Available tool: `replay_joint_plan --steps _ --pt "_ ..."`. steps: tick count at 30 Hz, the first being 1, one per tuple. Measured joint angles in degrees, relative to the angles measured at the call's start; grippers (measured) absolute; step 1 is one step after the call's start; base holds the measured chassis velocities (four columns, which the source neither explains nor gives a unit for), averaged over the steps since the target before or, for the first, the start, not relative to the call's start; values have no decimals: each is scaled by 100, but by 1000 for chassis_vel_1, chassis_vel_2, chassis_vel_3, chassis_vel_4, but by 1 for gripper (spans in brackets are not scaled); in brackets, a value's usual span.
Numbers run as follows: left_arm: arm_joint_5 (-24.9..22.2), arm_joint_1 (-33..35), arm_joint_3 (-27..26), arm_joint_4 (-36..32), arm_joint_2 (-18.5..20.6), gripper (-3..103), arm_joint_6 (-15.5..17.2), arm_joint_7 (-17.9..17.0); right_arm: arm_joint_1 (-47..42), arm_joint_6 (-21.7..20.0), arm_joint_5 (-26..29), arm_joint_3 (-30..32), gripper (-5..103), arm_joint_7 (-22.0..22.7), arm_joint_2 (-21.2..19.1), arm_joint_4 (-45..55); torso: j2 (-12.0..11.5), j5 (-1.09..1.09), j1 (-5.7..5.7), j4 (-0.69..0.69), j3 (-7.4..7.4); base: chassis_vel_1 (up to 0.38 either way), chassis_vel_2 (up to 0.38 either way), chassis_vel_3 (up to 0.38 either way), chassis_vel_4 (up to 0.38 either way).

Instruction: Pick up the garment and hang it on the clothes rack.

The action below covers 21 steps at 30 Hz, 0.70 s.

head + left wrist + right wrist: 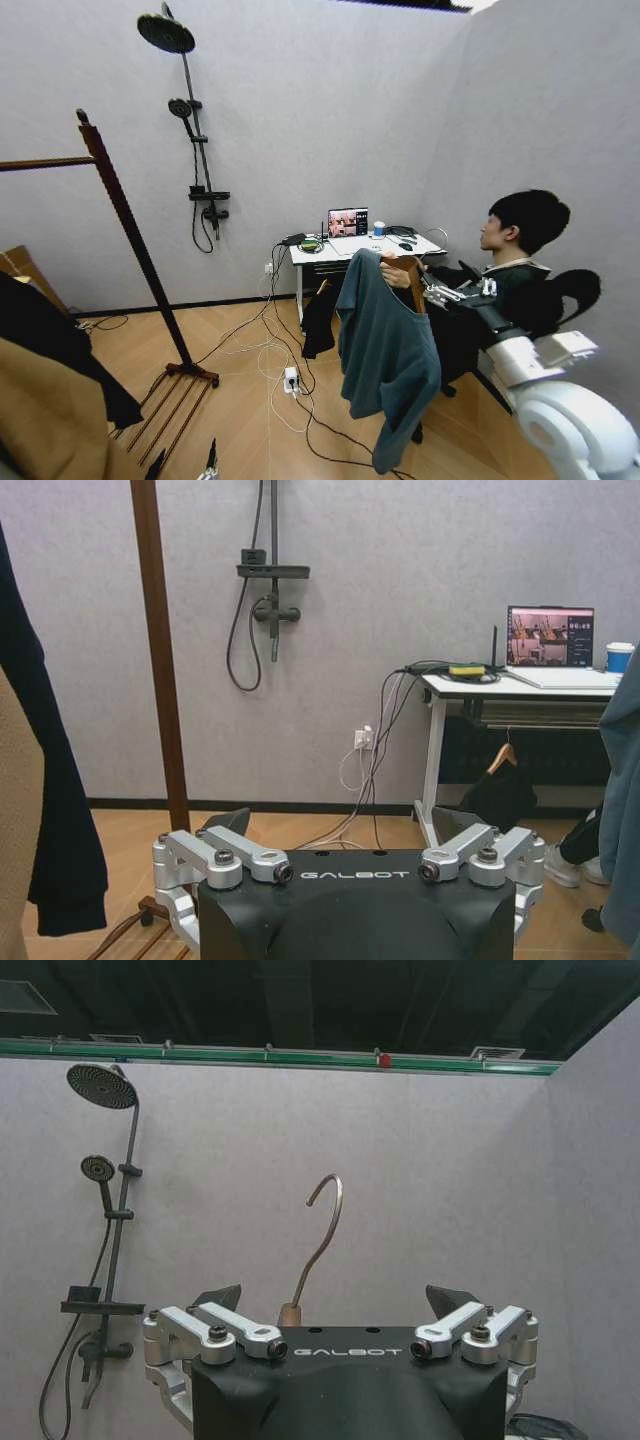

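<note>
Hanging limp and light from its rigid wooden hanger (pixel 291 1312), the garment (pixel 385 350) is best carried there, where the right gripper (pixel 432 291) is still open, while the left gripper (pixel 340 832), low near the clothes rack (pixel 130 235), waits spread apart.

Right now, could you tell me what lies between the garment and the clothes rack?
In the head view, wood floor with trailing cables and a white power strip lies between the garment and the clothes rack.

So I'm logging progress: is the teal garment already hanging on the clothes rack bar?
No, the garment hangs on its hanger at the right gripper, well away from the clothes rack.
</note>
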Motion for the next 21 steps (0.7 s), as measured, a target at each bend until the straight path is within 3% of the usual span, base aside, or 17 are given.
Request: replay_joint_plan --steps 9,10,12,13,15,21 --pt "0 0 0 0 0 100 0 0 595 93 -268 -633 102 -38 2 -511 0 0 0 0 0 0 0 0 0" --pt "0 0 0 0 0 100 0 0 700 131 -339 -769 94 -59 9 -634 0 -1 0 0 0 0 0 0 0" --pt "0 0 0 0 0 100 0 0 793 175 -411 -900 94 -84 25 -746 0 0 1 1 0 0 0 0 0" --pt "0 0 0 0 0 100 0 0 854 212 -480 -1016 83 -129 43 -837 0 0 1 1 1 0 0 0 0" --pt "0 0 0 0 0 100 0 0 879 228 -521 -1086 83 -151 60 -883 0 0 1 0 0 0 0 0 0" --pt "0 0 0 0 0 100 0 0 984 267 -598 -1292 56 -193 131 -1016 0 0 0 0 0 0 0 0 0"
